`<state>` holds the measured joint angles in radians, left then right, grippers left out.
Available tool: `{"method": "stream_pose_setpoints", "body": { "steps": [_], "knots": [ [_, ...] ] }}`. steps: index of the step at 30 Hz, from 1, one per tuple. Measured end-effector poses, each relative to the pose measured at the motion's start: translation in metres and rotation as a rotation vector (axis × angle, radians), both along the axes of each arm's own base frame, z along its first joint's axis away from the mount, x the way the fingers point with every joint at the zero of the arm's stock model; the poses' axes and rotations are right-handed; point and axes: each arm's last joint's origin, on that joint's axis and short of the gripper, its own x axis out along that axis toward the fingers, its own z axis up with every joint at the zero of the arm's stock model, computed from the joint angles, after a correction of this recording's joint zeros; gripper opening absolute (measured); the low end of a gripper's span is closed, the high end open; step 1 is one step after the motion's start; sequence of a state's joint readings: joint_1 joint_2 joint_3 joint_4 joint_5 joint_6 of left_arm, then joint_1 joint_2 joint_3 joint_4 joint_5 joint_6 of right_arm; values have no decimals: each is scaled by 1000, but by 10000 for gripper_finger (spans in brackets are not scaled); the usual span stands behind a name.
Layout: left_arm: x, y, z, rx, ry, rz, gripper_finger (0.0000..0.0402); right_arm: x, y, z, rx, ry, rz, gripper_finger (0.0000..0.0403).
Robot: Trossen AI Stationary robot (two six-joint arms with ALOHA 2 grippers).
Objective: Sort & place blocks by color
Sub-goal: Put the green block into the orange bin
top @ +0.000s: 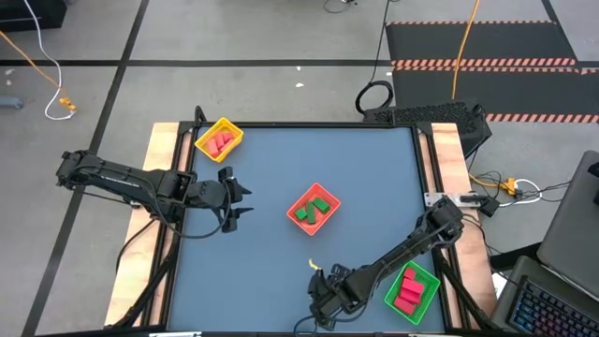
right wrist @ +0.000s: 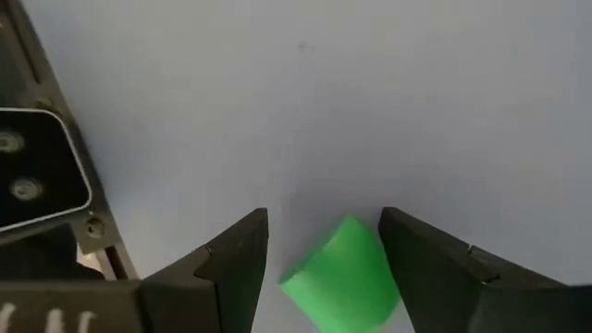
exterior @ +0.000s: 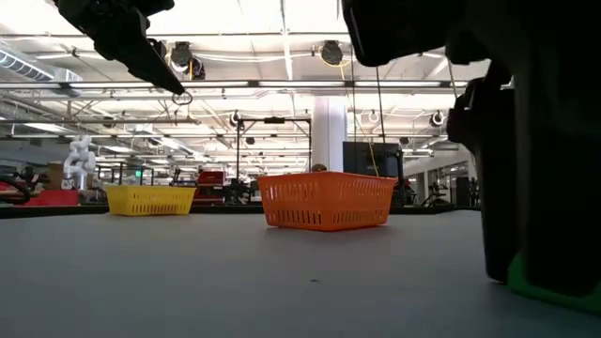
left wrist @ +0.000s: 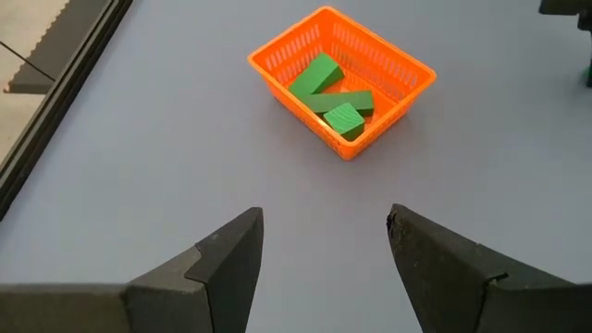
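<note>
My right gripper (top: 318, 292) is low over the table near its near edge, open, its fingers on either side of a green block (right wrist: 340, 277) that lies on the table. The gripper hides this block in the high view. My left gripper (top: 240, 202) hovers open over the table's left part and faces the red-orange tray (left wrist: 342, 79). That tray (top: 313, 208) holds three green blocks (left wrist: 331, 92). Red blocks (top: 220, 142) lie in the yellow tray (top: 204, 140), and more red blocks (top: 407, 290) in the green tray (top: 429, 281). My right gripper's fingers come down from above on two sides of the green block. One fingertip (right wrist: 407, 250) lies against the block's edge (right wrist: 375, 242) in the picture, and a thin strip of table shows at the other. I cannot tell whether either one touches.
Wooden rails (top: 161, 187) run along the table's left and right edges. The green tray stands close to the right of my right arm. Bare blue table (top: 374, 168) lies between the trays. In the low view, my right arm (exterior: 535, 141) fills the right side.
</note>
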<state>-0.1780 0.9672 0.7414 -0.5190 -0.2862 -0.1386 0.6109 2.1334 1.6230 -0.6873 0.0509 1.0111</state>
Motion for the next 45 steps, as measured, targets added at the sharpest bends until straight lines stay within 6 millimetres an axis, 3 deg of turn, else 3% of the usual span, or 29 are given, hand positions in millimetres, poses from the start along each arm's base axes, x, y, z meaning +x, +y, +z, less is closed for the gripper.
{"method": "stream_pose_setpoints", "body": {
  "steps": [24,32,40,45],
  "knots": [
    [0,0,0,0,0,0,234,-28,-19,-3,-176,306,18,202],
    [0,0,0,-1,0,1,234,-28,-18,-4,-169,303,31,136],
    [0,0,0,-1,0,1,234,-28,-18,0,-159,290,33,129],
    [0,0,1,-2,-8,0,234,-29,-27,23,-268,162,9,129]
  ]
}}
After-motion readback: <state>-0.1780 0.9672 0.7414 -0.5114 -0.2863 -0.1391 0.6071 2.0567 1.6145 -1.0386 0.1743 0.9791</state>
